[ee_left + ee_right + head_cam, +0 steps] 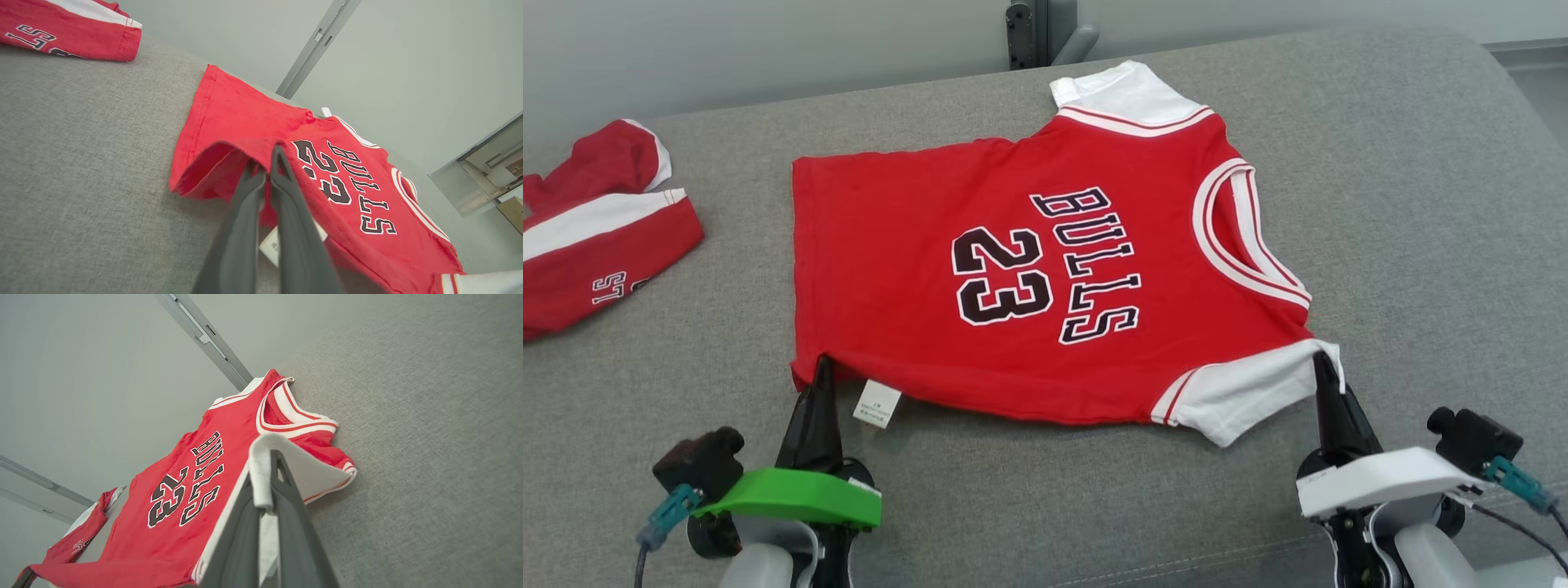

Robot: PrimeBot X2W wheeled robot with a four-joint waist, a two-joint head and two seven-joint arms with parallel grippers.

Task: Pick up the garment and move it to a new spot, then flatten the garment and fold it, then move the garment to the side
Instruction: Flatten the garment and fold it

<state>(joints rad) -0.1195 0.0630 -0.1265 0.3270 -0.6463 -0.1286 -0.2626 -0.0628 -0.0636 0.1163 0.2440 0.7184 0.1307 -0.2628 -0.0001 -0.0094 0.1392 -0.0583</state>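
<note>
1. head view: the garment (1045, 278), a red jersey printed "bulls 23", lies spread front up on the grey fabric-covered worktop (1421, 204), with its collar to the right and its hem to the left.
2. the left pincer (822, 367) is closed on the garment's near hem corner, just left of the white label (878, 404) that sticks out from the garment's near edge.
3. the right pincer (1323, 363) is closed on the tip of the garment's near white sleeve (1250, 392).
4. a second garment (596, 245), also red and white, lies crumpled well to the left of the garment's hem and does not touch it.
5. left wrist view: the left pincer (267, 157) has its two dark fingers pressed together, with the garment's (245, 118) red hem corner pinched between them. that corner is raised off the worktop (81, 163) and curls over. the label (271, 245) peeks out beside the fingers, and the second garment (81, 32) lies beyond the hem.
6. right wrist view: the right pincer (271, 465) clamps the edge of the white sleeve (310, 469), which curls over one finger. the garment (171, 522) stretches away from the sleeve, its collar just beyond it, over the worktop (429, 457).
</note>
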